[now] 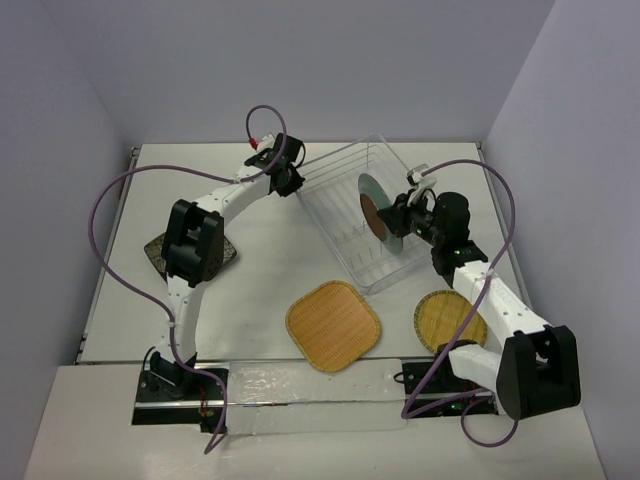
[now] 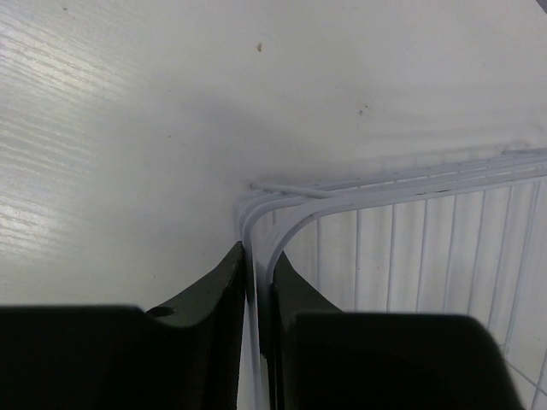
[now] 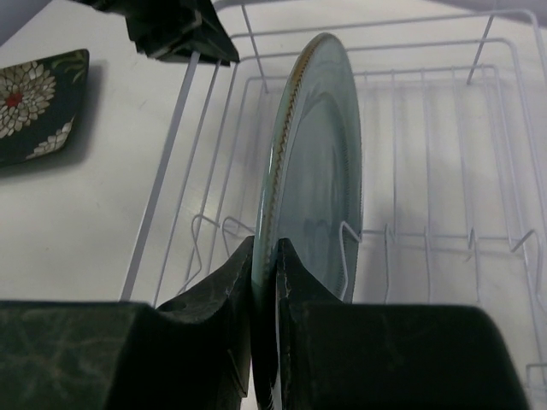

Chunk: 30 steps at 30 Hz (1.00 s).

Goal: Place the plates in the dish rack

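Clamping glossy grey-blue plate (image 3: 320,154): right gripper (image 3: 265,249); left gripper (image 2: 257,258) pinches thin-wire dish rack (image 2: 385,182) (rounded corner).

Bright, even overhead light, soft shadows, mild glare on the table (image 2: 34,213), wrist-view foregrounds blurred

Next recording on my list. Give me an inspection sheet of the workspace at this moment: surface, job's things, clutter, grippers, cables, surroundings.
Surface: white table, a few small specks.
Job's things: dish rack set askew mid-table; grey-blue plate upright inside it; tan rounded-square plate and tan round plate flat on the table nearer the bases; black square plate flat at left, partly under the left arm.
Clutter: nothing seen.
Grippers: left gripper shut on the dish rack's corner rim; right gripper shut on the grey-blue plate's edge.
Cables: purple cable looping off each arm.
Surroundings: pale walls on three sides.
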Motion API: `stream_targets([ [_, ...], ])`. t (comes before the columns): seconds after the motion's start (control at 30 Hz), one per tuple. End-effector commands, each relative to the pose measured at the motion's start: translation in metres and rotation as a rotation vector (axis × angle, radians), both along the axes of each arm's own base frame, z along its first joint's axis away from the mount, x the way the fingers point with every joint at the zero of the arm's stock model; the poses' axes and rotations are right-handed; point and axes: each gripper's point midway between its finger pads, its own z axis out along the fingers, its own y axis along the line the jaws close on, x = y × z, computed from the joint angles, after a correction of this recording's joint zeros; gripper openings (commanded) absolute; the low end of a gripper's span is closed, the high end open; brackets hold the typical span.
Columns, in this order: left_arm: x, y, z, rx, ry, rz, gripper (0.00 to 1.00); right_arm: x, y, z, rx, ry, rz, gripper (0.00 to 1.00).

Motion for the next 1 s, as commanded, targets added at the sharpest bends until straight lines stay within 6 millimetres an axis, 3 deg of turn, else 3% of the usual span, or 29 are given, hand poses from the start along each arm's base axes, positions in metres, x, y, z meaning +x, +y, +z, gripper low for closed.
stream_targets([
  [0.0,0.024,-0.01,0.022,-0.08,-0.076,0.011,0.0,0.022,0.003,0.064,-0.003,-0.226,0.013,0.0],
  [0.1,0.034,-0.012,0.027,-0.096,-0.102,0.033,0.0,0.033,-0.001,0.084,-0.032,-0.267,-0.003,0.0],
  [0.43,0.066,-0.011,0.031,-0.175,-0.151,0.13,0.0,0.071,-0.01,0.092,-0.038,-0.267,-0.01,0.0],
  [0.6,0.073,-0.012,0.034,-0.179,-0.176,0.121,0.0,0.067,0.004,0.143,-0.003,-0.378,0.068,0.0],
  [0.7,0.074,-0.012,0.038,-0.178,-0.191,0.106,0.0,0.052,0.018,0.198,0.008,-0.496,0.156,0.0],
  [0.77,0.074,-0.013,0.039,-0.18,-0.204,0.092,0.0,0.048,0.022,0.209,0.0,-0.514,0.171,0.0],
  [0.87,0.075,-0.014,0.043,-0.178,-0.217,0.067,0.0,0.051,0.019,0.202,-0.023,-0.497,0.157,0.0],
  [0.97,0.078,-0.012,0.048,-0.167,-0.223,0.061,0.0,0.061,0.015,0.168,-0.048,-0.423,0.131,0.0],
])
